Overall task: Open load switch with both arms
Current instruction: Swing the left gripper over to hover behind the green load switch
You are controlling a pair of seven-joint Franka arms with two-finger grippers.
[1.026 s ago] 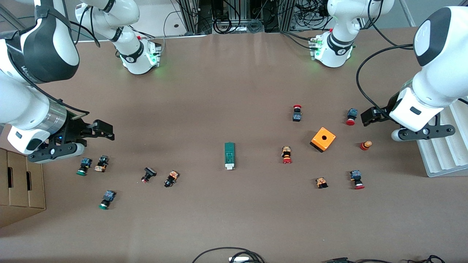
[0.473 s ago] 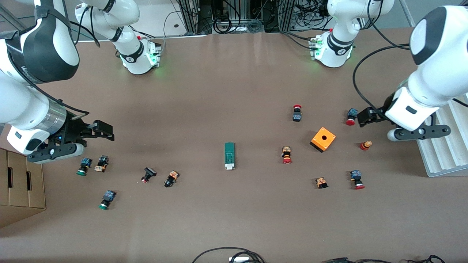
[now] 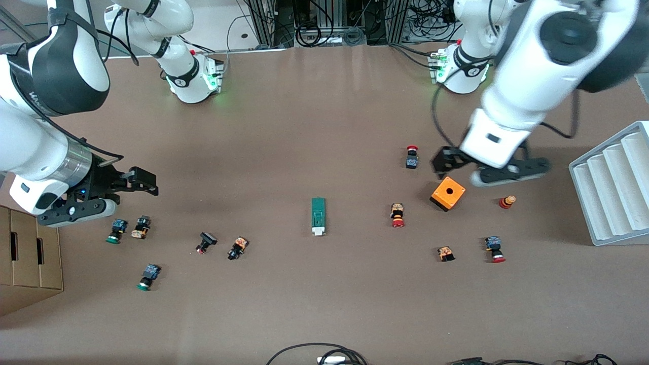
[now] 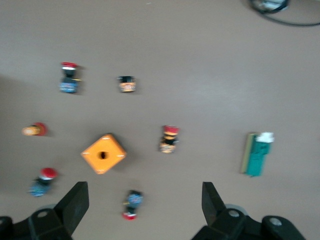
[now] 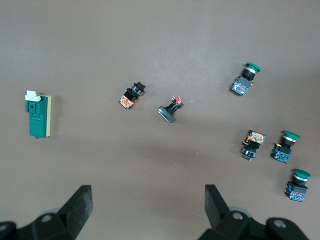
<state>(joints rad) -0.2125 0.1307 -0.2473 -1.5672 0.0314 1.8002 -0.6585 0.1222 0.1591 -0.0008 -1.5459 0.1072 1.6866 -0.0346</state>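
The load switch (image 3: pixel 318 216), a narrow dark-green block with a white tab at the end nearer the front camera, lies alone at mid-table. It also shows in the left wrist view (image 4: pixel 257 154) and the right wrist view (image 5: pixel 39 116). My left gripper (image 3: pixel 442 161) hangs open and empty over the table, between a red-capped push button (image 3: pixel 411 157) and the orange box (image 3: pixel 448 193); its fingers (image 4: pixel 76 201) stand wide apart. My right gripper (image 3: pixel 145 181) waits open and empty over the right arm's end of the table, above several green-capped buttons (image 3: pixel 115 230).
Small push buttons lie scattered at both ends of the table (image 3: pixel 398 215) (image 3: pixel 237 248). A white ridged rack (image 3: pixel 608 187) stands at the left arm's end, a cardboard box (image 3: pixel 25 253) at the right arm's end. Cables (image 3: pixel 317 355) lie on the table's edge nearest the front camera.
The left arm has swung from beside the white rack toward the table's middle; its gripper now hangs by the orange box. The right arm and the load switch have not moved.
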